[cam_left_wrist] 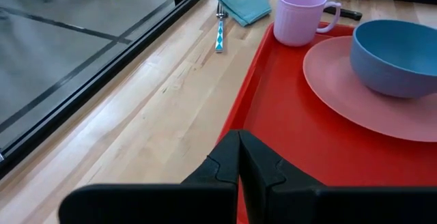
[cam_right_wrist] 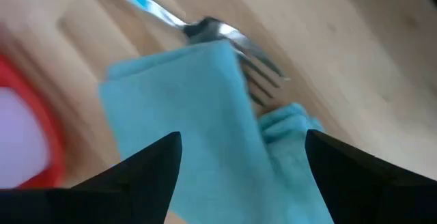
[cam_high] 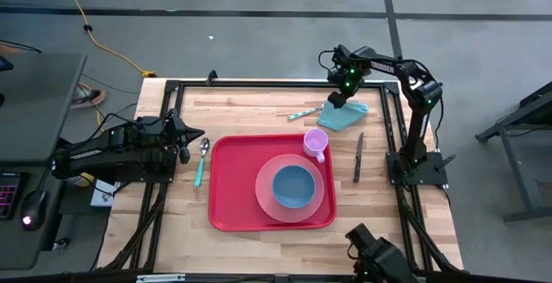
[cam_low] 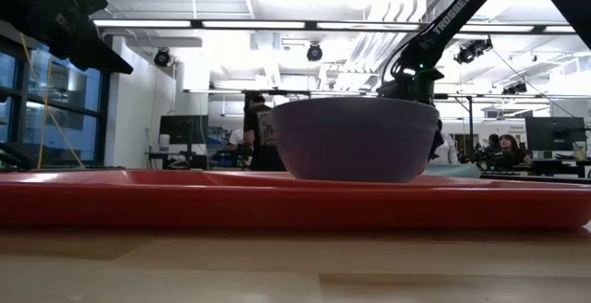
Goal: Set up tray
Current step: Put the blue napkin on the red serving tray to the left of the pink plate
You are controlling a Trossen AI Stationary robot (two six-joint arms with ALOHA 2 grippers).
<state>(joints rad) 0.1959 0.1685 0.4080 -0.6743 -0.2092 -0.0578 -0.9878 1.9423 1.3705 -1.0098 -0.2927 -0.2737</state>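
The red tray (cam_high: 231,198) lies mid-table and carries a pink plate (cam_high: 262,190), a blue bowl (cam_high: 294,185) on the plate, and a lilac cup (cam_high: 316,142) at its far right corner. A folded teal napkin (cam_right_wrist: 198,108) lies on the wood beyond the cup, with a fork (cam_right_wrist: 232,36) whose tines reach the napkin's edge. My right gripper (cam_right_wrist: 242,156) points down over the napkin (cam_high: 345,117), open, one finger standing over each side of it. My left gripper (cam_left_wrist: 239,157) is shut and holds nothing, level at the tray's left rim (cam_left_wrist: 239,108).
A teal-handled spoon (cam_high: 202,158) lies left of the tray, close under my left gripper (cam_high: 198,135). A black-handled knife (cam_high: 358,156) lies right of the tray. A black frame (cam_high: 259,83) runs around the table. Bare wood shows along the near edge.
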